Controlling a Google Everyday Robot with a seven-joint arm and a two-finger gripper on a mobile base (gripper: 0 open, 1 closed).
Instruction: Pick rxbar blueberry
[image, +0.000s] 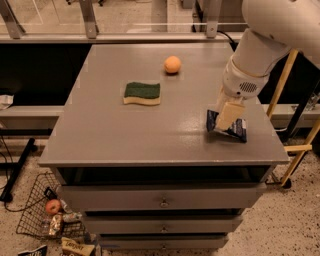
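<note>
At the right of the frame the hand (229, 118) is at the blue snack bar (239, 131) near the bench's (150, 130) right front corner, well apart from the sponge (142, 93). Whether the hand already holds the bar, I cannot tell. This looks like the grasping step or the start of the lift; with a firm grip, the bar goes straight up.

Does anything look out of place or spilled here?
Yes: a wire basket on the floor at lower left holds an apple, with snack packets loose beside it. The gripper is at the rxbar blueberry.
</note>
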